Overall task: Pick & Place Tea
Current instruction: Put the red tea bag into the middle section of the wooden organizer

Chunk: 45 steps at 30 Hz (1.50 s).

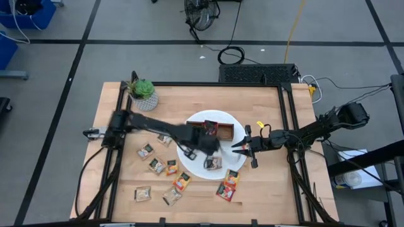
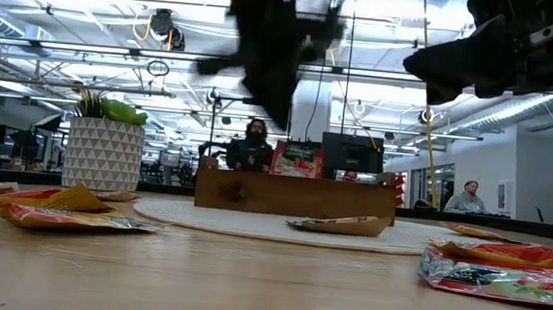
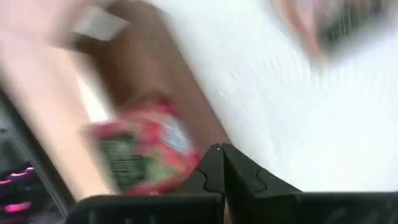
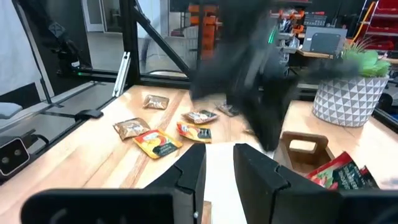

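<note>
Right gripper at bottom centre, fingers parted with a narrow gap, nothing between them. Left arm a dark blur across upper centre. Wooden tray at right, red tea sachet standing in it. Loose sachets on the wooden table, centre left. Potted plant at upper right.

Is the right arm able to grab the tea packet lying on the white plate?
Probably yes. The right gripper waits at the plate's edge, close to the packet, though the left gripper is close above it.
</note>
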Each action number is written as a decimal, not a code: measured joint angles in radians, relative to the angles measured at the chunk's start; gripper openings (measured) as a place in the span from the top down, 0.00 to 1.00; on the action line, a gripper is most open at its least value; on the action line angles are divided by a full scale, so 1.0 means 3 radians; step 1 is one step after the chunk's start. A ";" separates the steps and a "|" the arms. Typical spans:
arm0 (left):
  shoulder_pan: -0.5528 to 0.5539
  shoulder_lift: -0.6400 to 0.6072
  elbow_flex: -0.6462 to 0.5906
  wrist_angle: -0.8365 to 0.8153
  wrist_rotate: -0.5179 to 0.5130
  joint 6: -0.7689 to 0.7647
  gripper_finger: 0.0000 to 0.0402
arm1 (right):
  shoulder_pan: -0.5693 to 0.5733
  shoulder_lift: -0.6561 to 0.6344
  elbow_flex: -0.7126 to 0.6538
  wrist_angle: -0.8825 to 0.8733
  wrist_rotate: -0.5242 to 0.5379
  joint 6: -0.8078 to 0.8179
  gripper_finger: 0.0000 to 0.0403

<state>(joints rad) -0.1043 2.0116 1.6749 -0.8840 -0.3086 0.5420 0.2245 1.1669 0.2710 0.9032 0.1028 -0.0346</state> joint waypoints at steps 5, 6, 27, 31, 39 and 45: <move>0.0077 -0.0503 -0.0044 0.0119 0.0204 -0.0335 1.00 | 0.0000 0.0001 0.0000 -0.0015 0.0000 0.0008 0.82; 0.0122 -0.0567 -0.0046 0.0177 0.0506 -0.0491 1.00 | 0.0000 0.0001 0.0000 -0.0015 0.0000 -0.0013 0.82; 0.0448 -0.0045 -0.0329 0.0754 0.0718 -0.0866 0.99 | -0.0006 0.0001 -0.0003 -0.0112 0.0003 -0.0226 0.82; 0.0517 -0.0013 -0.0329 0.0707 0.0640 -0.0880 0.99 | -0.0006 0.0001 -0.0003 -0.0116 0.0003 -0.0211 0.82; 0.0596 0.0043 -0.0329 0.0672 0.0617 -0.0948 0.99 | -0.0006 0.0001 -0.0003 0.0196 0.0004 -0.0477 0.82; 0.0561 0.0098 -0.0328 0.0656 0.0626 -0.0953 1.00 | -0.0006 -0.0001 -0.0003 0.0267 0.0004 -0.0669 0.82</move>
<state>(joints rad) 0.0639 2.0409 1.5764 -0.6872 -0.1208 0.2561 0.2226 1.1667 0.2703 0.9833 0.1040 -0.2354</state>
